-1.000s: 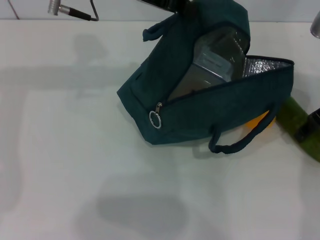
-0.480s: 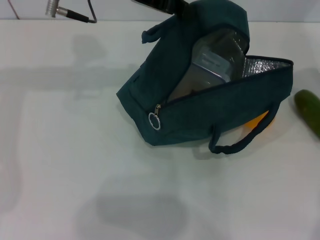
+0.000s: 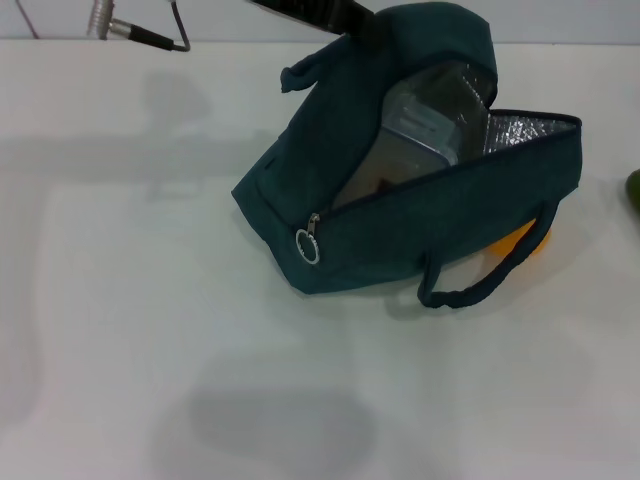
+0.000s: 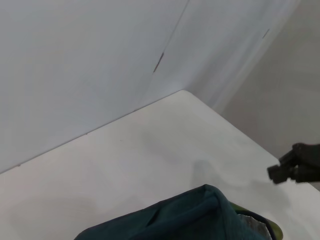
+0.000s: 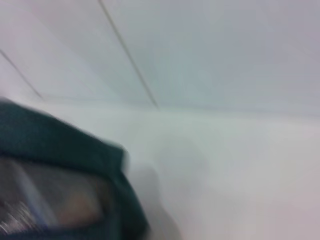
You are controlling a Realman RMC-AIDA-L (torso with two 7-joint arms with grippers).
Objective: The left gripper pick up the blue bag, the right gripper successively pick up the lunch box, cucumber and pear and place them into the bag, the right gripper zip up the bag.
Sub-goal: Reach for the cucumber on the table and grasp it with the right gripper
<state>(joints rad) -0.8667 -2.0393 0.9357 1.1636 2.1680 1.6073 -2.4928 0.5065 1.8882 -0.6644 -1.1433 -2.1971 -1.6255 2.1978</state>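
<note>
dark blue fabric bag lies unzipped on the white table, its top flap pinched in the left claw, grey lunch box inside, orange pear tucked behind, green cucumber at table edge.

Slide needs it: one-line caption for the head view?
Left gripper holds the open blue bag, lunch box inside.

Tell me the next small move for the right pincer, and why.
Probably bring the green cucumber from the head view's right edge to the open mouth of the dark blue fabric bag with the right pincer: the grey lunch box is inside, and the left pincer holds the top up.
</note>
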